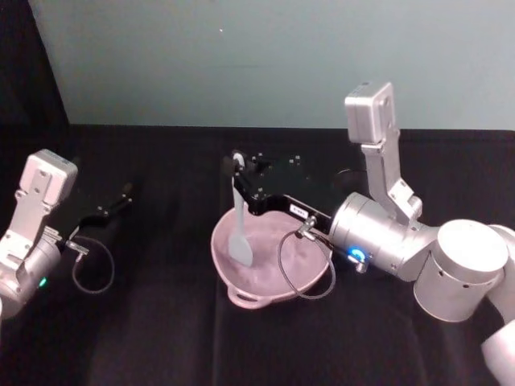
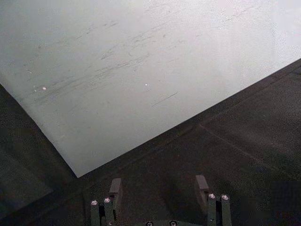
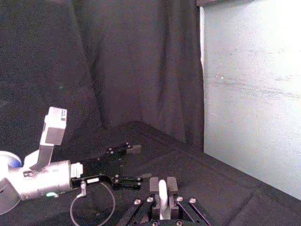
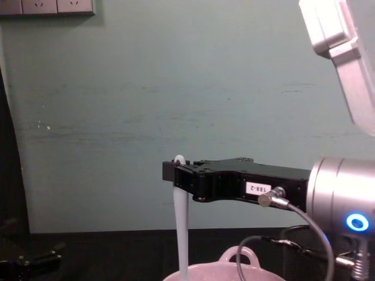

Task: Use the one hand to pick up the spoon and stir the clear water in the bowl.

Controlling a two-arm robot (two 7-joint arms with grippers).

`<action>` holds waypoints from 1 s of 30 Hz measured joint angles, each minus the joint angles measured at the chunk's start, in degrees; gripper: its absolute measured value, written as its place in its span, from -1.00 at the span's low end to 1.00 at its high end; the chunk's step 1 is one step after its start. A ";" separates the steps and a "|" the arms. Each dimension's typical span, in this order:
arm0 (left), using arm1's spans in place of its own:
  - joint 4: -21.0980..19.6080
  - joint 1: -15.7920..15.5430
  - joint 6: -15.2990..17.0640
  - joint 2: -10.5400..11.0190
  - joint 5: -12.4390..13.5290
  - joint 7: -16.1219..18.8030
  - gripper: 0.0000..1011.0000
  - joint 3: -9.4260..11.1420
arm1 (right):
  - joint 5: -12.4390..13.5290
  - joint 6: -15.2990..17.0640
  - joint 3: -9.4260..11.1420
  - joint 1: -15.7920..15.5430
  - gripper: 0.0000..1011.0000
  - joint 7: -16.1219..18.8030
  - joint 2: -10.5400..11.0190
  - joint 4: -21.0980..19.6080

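Note:
My right gripper [image 1: 240, 170] is shut on the top of the white spoon [image 1: 239, 225], which hangs nearly upright. The spoon's flat head sits inside the pale pink bowl [image 1: 219, 263] at its left side. From the chest view, the right gripper [image 4: 170, 171] reaches in from the right above the bowl [image 4: 234, 272], and the spoon [image 4: 181, 228] drops straight down past the rim. The right wrist view has the spoon handle [image 3: 162, 195] pinched between the fingers. My left gripper [image 1: 121, 197] rests open at the far left, well away from the bowl.
A black cloth [image 1: 161, 338] covers the table, and a pale green wall stands behind it. A black wire-mesh cup [image 4: 299, 246] stands just right of the bowl, under my right arm. A thin cable loop [image 1: 302, 269] hangs from the right wrist over the bowl.

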 joint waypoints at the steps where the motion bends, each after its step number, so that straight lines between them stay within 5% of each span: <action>1: 0.00 0.00 0.00 0.00 0.00 0.00 1.00 0.00 | 0.00 -0.09 -0.01 0.18 -0.79 0.10 -0.21 0.36; 10: 0.00 0.00 0.00 0.00 0.00 0.00 1.00 0.00 | 0.92 -1.95 1.41 2.09 -0.79 0.61 -2.00 6.01; 17: 0.00 0.00 0.00 0.00 0.00 0.00 1.00 0.00 | 4.24 -3.87 5.55 1.80 -0.79 0.37 -1.97 9.57; 30: 0.00 0.00 0.00 0.00 0.00 0.00 1.00 0.00 | 4.18 -2.89 8.60 -1.11 -0.79 -2.11 1.82 4.99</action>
